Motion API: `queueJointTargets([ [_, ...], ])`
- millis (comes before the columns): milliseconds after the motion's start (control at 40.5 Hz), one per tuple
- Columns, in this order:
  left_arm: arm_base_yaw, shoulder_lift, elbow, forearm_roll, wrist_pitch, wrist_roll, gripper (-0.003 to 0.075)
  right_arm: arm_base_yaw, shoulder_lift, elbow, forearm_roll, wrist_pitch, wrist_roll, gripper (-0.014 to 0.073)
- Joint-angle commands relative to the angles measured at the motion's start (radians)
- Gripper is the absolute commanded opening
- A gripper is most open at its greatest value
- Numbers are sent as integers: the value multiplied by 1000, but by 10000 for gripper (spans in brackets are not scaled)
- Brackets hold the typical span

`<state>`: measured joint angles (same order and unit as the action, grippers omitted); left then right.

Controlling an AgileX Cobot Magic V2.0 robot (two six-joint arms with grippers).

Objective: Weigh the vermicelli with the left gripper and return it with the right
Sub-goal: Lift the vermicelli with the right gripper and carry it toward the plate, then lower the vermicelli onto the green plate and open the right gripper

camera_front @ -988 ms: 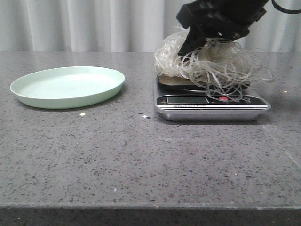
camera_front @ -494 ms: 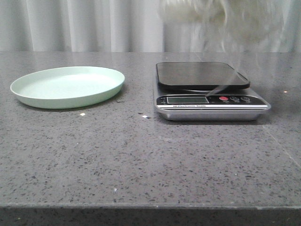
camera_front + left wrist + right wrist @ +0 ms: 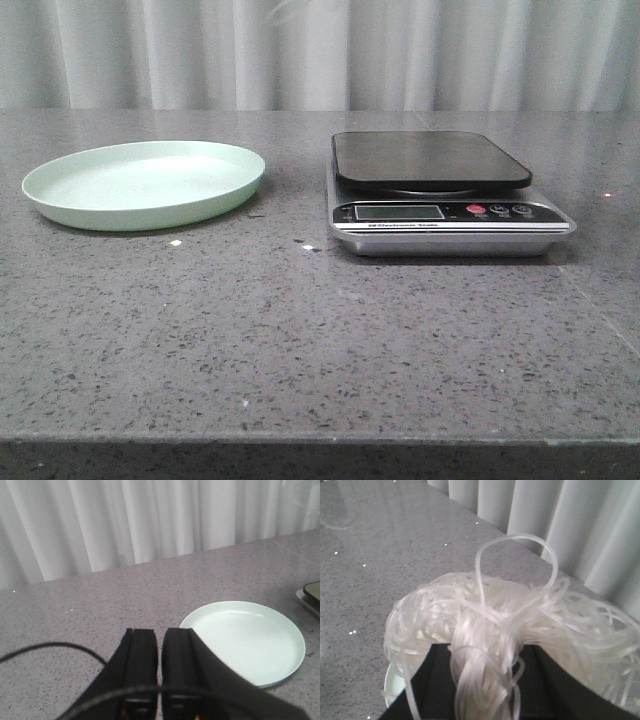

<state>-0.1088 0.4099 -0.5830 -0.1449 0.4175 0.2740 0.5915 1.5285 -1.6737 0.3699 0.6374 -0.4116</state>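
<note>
Vermicelli (image 3: 490,630) clamped in right gripper (image 3: 485,680), held aloft above grey stone table (image 3: 320,340), strands spilling past both fingers. Left gripper (image 3: 152,645) closed, empty, near rim of pale green plate (image 3: 145,183). Kitchen scale (image 3: 440,195) platform bare, well apart from plate.

- We see the vermicelli (image 3: 495,625) best in the right wrist view: a loose, fluffy tangle of thin, translucent whitish strands.
- It is bunched and pinched in the right gripper (image 3: 487,680), off the surface.
- One big loop stands up from the tangle.
</note>
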Motion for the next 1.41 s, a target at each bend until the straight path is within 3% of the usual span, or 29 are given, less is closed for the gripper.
queueJointTargets([
  [0,-1,6,-25,-10,-73,-12,145,36,51,-78,20,-71,-9,151],
  [445,-15,6,-25,-10,-78,-12,145,126,355,-142,20,-128,-9,151],
  [1112,-15,6,-25,-10,-78,-12,145,151,442,-142,19,-137,-9,155],
  [1211,-15,6,-25,-10,-78,-12,145,151,442,-142,19,-113,-9,207],
  [1384,-15,6,-25,-10,-78,-12,145,151,437,-142,19,-90,-9,409],
])
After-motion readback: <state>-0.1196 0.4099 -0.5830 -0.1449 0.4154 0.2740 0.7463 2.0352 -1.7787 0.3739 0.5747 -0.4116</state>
